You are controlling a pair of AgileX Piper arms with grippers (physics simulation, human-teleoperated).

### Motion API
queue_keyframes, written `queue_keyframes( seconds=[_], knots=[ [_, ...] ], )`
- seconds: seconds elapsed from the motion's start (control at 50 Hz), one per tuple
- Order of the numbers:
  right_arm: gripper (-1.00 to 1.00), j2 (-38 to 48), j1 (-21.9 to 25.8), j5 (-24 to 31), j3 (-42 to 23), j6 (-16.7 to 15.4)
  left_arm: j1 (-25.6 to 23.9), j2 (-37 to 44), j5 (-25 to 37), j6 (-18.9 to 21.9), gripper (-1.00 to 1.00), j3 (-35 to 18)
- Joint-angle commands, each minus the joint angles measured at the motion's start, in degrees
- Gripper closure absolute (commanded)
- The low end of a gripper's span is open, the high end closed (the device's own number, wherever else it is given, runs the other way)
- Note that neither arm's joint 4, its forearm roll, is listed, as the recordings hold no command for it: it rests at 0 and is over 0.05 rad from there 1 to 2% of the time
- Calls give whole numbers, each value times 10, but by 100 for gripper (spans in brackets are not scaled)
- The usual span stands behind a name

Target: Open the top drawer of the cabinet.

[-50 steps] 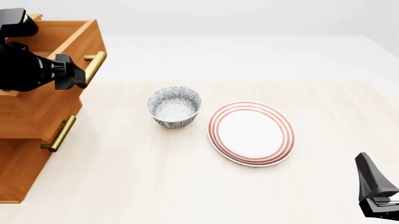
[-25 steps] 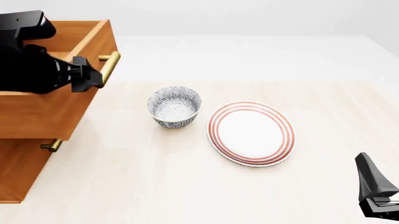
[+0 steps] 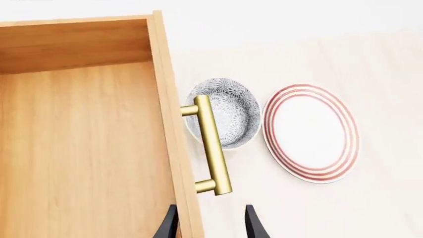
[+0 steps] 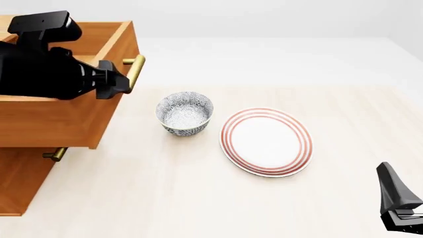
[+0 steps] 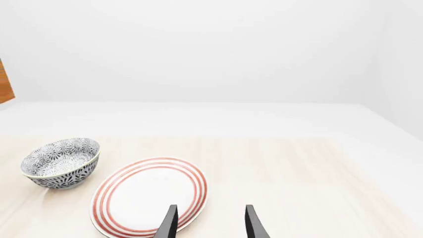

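The cabinet (image 4: 20, 183) stands at the table's left edge. Its top drawer (image 4: 59, 121) is pulled far out, showing a bare wooden inside (image 3: 86, 148). The brass bar handle (image 4: 135, 70) sticks out from the drawer front. My left gripper (image 4: 122, 83) sits at the near end of that handle (image 3: 213, 146). Its fingers (image 3: 251, 225) are apart, straddling the drawer front's edge, and the bar's end lies just past the tips. My right gripper (image 4: 391, 176) rests open at the front right corner, far from the cabinet, with nothing between its fingers (image 5: 251, 223).
A blue-patterned bowl (image 4: 184, 113) stands just right of the drawer front. A white plate with red rings (image 4: 266, 141) lies beside it. Under the open drawer a lower brass handle (image 4: 56, 153) peeks out.
The top drawer has slid further out to the right together with my left gripper. It now hides most of the handle below. The right arm has stayed still.
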Motion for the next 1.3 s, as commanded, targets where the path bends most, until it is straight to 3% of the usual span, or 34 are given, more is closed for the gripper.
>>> queue_keyframes(
  seconds=[0.02,0.1,0.14,0.64,1.3],
  knots=[
    [-100,0,0,0,0,0,-12,14,-1,11,-100,-6],
    [-100,0,0,0,0,0,-15,17,2,15,-100,-13],
    [-100,0,0,0,0,0,-42,12,-5,3,-100,-18],
    [-100,0,0,0,0,0,20,22,47,60,-100,-87],
    [-100,0,0,0,0,0,37,8,78,100,-100,-139]
  ],
)
